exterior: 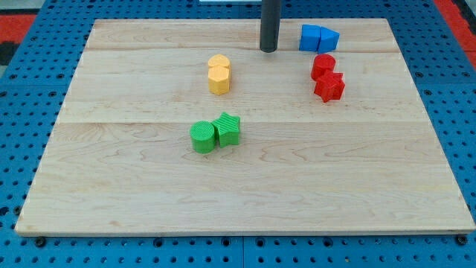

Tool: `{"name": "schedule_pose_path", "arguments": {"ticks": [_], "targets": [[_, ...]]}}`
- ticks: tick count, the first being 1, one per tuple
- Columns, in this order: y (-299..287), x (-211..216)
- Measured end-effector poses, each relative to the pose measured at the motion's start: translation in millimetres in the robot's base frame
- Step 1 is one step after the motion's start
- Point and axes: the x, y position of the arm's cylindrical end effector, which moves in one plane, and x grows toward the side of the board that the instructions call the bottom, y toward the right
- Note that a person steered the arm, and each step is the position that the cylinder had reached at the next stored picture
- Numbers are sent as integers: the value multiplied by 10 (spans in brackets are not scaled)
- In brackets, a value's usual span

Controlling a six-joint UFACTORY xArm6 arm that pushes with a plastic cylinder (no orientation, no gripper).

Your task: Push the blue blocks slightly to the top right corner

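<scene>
While a pale wooden board (245, 186) is filling most of the view, a blue pegboard (22, 149) is showing around it on the view's left, right and bottom, and a strip of red (22, 15) is peeking in at both top corners. The board's grain is running across the view, with faint seams between its planks.

My tip (268, 49) is resting on the board near the view's top edge, at the lower end of a dark upright rod (269, 22) that is running out of the frame above. It is carrying nothing and clasping nothing (it is a bare rod end, with nothing to open or close), and it is touching no block.

The two blue blocks are sitting together to the view's right of my tip, near but apart from it, close to the top edge: a blue cube (310, 37) and, touching it on its right, a blue wedge-like block (328, 39).

Just below them, two red blocks are lying in contact, a red rounded block (323, 66) above a red star-like block (329, 86). To the view's lower left of my tip, two yellow blocks (219, 74) are standing pressed together. Further down, near the board's middle, a green cylinder (201, 138) is touching a green star-like block (228, 129) on its right.
</scene>
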Motion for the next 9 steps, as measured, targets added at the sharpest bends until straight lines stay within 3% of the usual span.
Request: {"name": "schedule_pose_path", "arguments": {"ticks": [3,4,5,8,9], "targets": [[-254,-4],[-726,-4],[-796,17],[850,0],[867,0]]}}
